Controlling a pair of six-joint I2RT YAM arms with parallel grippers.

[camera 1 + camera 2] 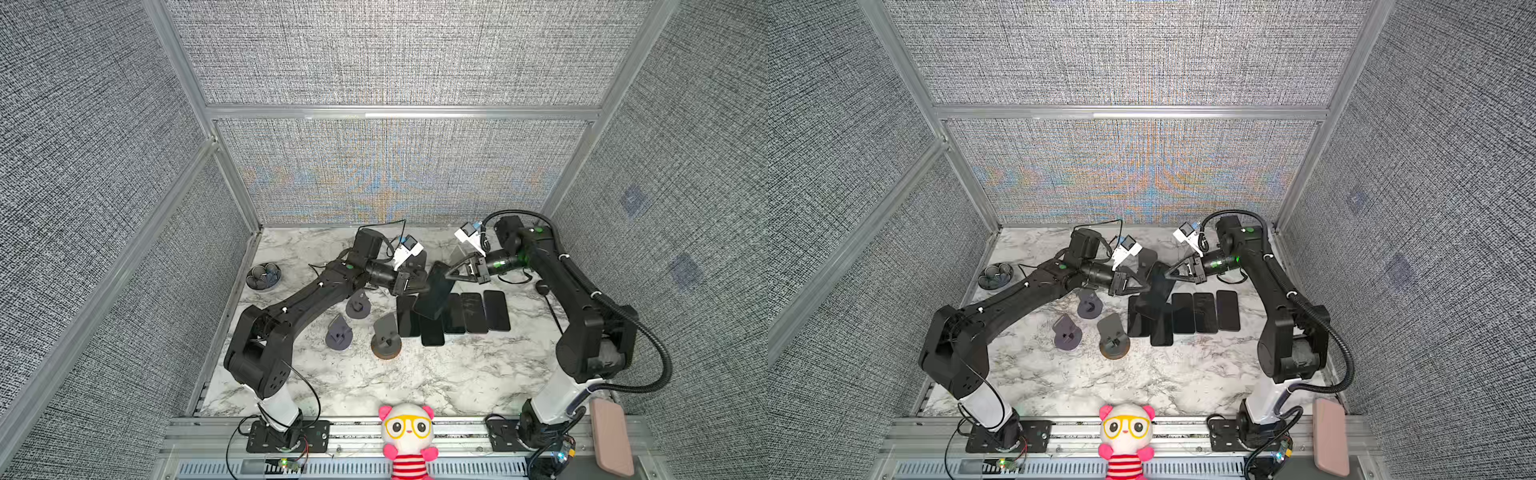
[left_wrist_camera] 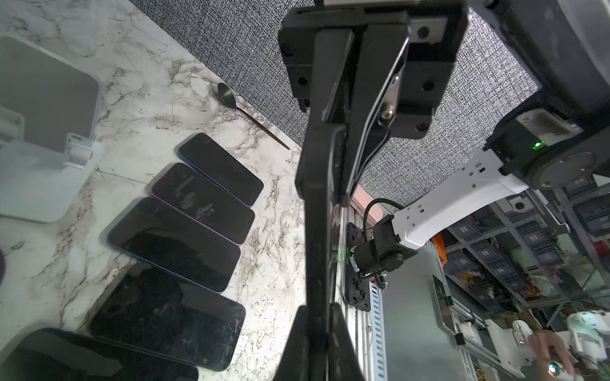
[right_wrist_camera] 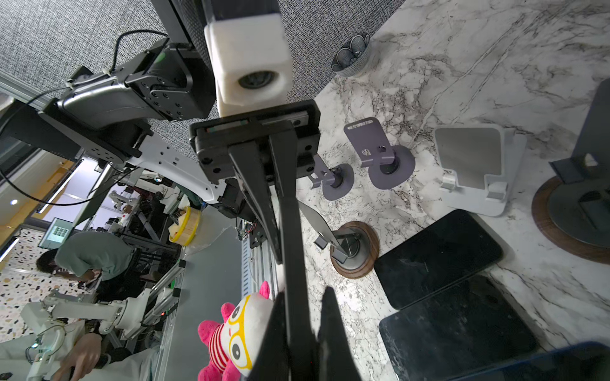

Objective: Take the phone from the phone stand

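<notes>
Your desk reads white marble with grey veining, and the walls around it show a grey woven tweed pattern. The phone is glossy black, and so is the row of phones. You've got two purple-grey stands, a grey stand on a wood-brown ringed base, and a white stand with a grey pad. The left arm and right arm are black over white base links, each with a green light. Out front is the plush toy: pink ears, white face, yellow glasses, red-and-white stripes. The bowl is dark blue-grey.
</notes>
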